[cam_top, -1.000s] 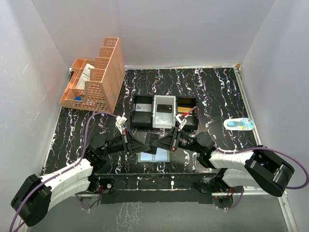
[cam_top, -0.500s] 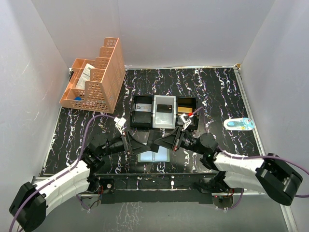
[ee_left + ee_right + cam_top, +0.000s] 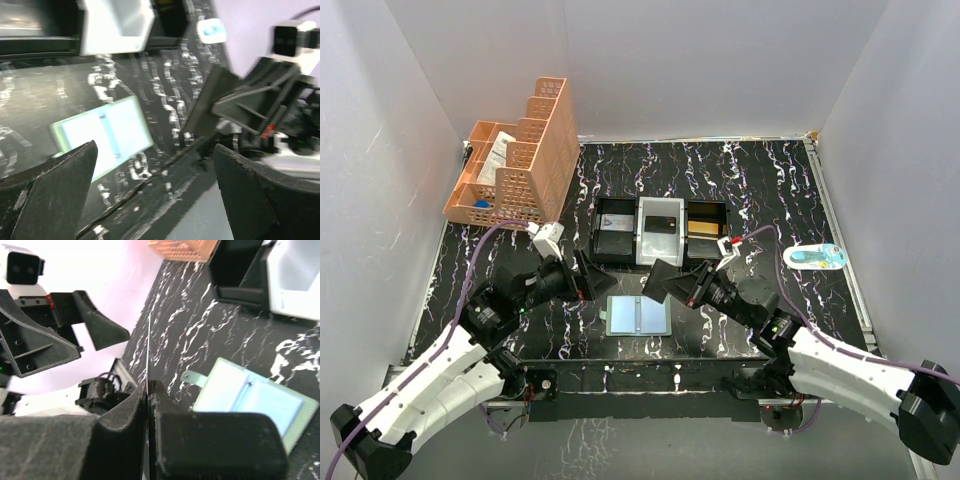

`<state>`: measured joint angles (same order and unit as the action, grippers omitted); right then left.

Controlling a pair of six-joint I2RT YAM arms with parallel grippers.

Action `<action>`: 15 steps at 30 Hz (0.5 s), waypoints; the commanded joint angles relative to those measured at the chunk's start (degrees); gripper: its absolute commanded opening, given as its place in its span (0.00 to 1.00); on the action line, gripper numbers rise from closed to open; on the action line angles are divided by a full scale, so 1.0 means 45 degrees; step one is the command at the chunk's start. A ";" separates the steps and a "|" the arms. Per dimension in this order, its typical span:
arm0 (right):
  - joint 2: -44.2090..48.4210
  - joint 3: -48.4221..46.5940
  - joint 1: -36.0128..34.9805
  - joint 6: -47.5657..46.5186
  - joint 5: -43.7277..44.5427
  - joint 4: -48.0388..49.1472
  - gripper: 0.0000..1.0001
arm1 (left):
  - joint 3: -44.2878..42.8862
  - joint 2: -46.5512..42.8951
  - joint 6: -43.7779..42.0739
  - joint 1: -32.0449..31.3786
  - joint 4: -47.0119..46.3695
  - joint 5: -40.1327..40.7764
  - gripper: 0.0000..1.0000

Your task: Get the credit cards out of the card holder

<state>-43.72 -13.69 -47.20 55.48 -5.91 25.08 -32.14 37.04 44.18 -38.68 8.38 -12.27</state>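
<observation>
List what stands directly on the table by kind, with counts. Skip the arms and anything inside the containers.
Card holder, lying open: 1
Three-compartment tray: 1
Orange lattice organiser: 1
Blue-and-white oval item: 1
Total: 4

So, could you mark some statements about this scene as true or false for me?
1. The card holder lies open and flat on the table. True.
2. The left hand is shut. False: its jaws stand wide open.
3. The right hand grips the card holder. False: it is shut and is not on the holder.
4. The orange organiser stands in the far left corner. True.
</observation>
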 commanded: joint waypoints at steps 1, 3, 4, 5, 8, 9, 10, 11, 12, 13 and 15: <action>0.0668 -0.1010 -0.0019 -0.1312 0.2033 -0.1905 0.00 | -0.1711 0.0669 -0.2043 0.0084 0.4093 0.3158 0.99; 0.0605 -0.1765 -0.0019 -0.1884 0.2440 -0.2989 0.00 | -0.2445 0.1137 -0.2389 0.0106 0.5241 0.4733 0.99; 0.0522 -0.2065 -0.0019 -0.2164 0.2612 -0.3380 0.00 | -0.2784 0.1337 -0.2622 0.0126 0.5654 0.5332 0.99; 0.0462 -0.2351 -0.0019 -0.2458 0.2834 -0.3774 0.00 | -0.3034 0.1484 -0.2806 0.0178 0.5881 0.5809 0.99; 0.0017 -0.3409 0.0008 -0.3225 0.3480 -0.5019 0.00 | -0.3763 0.1749 -0.3264 0.0535 0.6424 0.6734 0.99; -0.0346 -0.3987 0.0085 -0.3387 0.3687 -0.5795 0.00 | -0.3899 0.1794 -0.3443 0.0722 0.6573 0.7090 0.99; -0.0765 -0.4596 0.0170 -0.3534 0.3757 -0.6585 0.00 | -0.3959 0.1807 -0.3675 0.0928 0.6660 0.7447 0.99; -0.1181 -0.5046 0.0278 -0.3752 0.3602 -0.6999 0.00 | -0.3928 0.1808 -0.3831 0.1176 0.6742 0.7873 0.99; -0.1455 -0.5346 0.0350 -0.4035 0.3331 -0.7109 0.00 | -0.3873 0.1809 -0.3968 0.1510 0.6793 0.8226 0.99; -0.1682 -0.5493 0.0425 -0.4186 0.3058 -0.7018 0.00 | -0.3805 0.1794 -0.4168 0.1886 0.6749 0.8319 0.99; -0.1942 -0.5722 0.0632 -0.4424 0.2789 -0.6891 0.00 | -0.3651 0.1691 -0.4418 0.2558 0.6528 0.8174 0.99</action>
<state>-50.57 -35.64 -45.82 40.53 7.16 -2.13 -48.03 45.25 28.86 -31.83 35.18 18.63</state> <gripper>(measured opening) 0.009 0.985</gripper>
